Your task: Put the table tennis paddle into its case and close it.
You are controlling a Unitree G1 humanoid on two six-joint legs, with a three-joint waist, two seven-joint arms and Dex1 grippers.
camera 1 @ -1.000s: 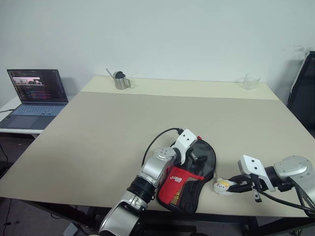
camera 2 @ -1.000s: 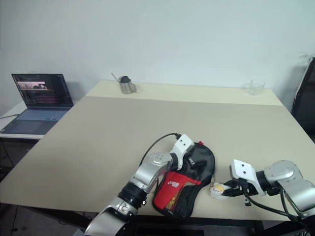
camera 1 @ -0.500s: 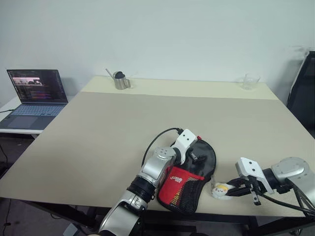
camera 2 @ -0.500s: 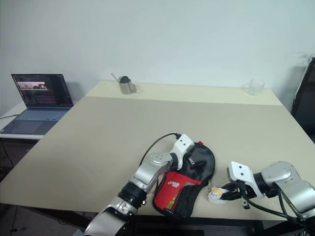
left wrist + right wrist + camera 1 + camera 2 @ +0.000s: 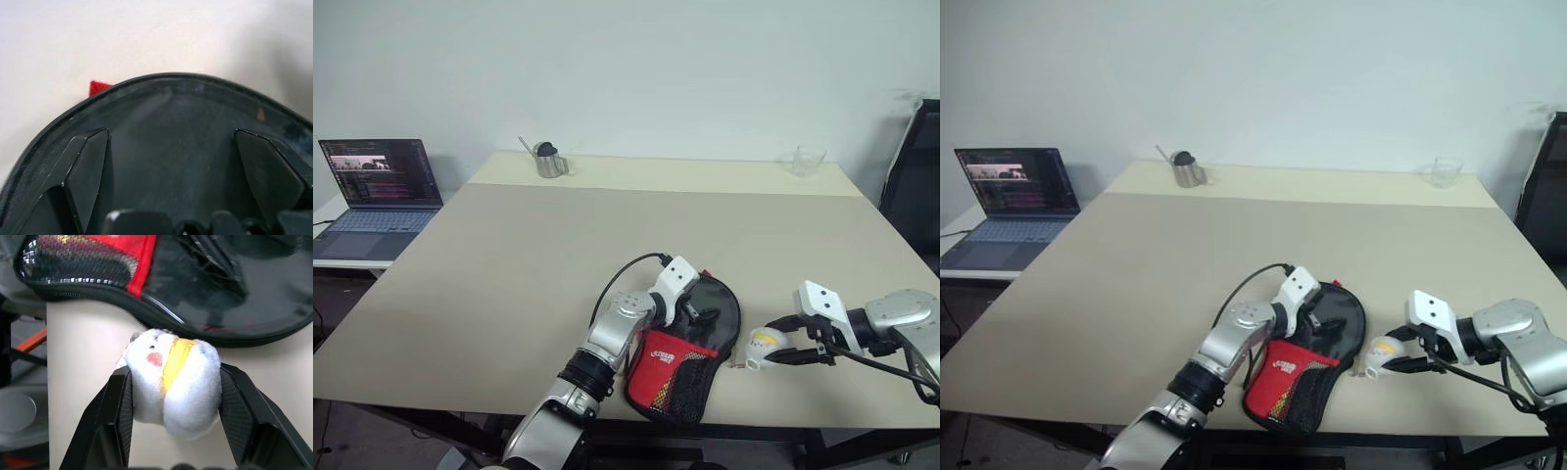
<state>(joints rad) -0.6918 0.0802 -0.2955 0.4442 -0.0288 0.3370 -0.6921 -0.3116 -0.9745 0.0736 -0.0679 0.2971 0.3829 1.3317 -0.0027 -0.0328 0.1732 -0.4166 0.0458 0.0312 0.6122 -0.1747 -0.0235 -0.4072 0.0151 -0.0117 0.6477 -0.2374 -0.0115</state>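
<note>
Seemingly the paddle is already inside the case (image 5: 690, 343), which lies at the near edge of the tabletop (image 5: 509, 264). The left tool (image 5: 171, 186) rests spread wide on its black top. The right tool (image 5: 171, 396) has the white-yellow charm (image 5: 171, 382) between its fingers; whether the zip is fully shut, I cannot tell.

Plain pale wall (image 5: 685, 69) behind a beige table (image 5: 509, 264) — evenly lit.

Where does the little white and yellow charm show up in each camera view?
Left eye view: charm beside the case, between the right gripper's fingers.
Right eye view: the same spot.
Right wrist view: centre, between both fingers.
Left wrist view: not in it.
Shared landmark: the case's black edge.
</note>
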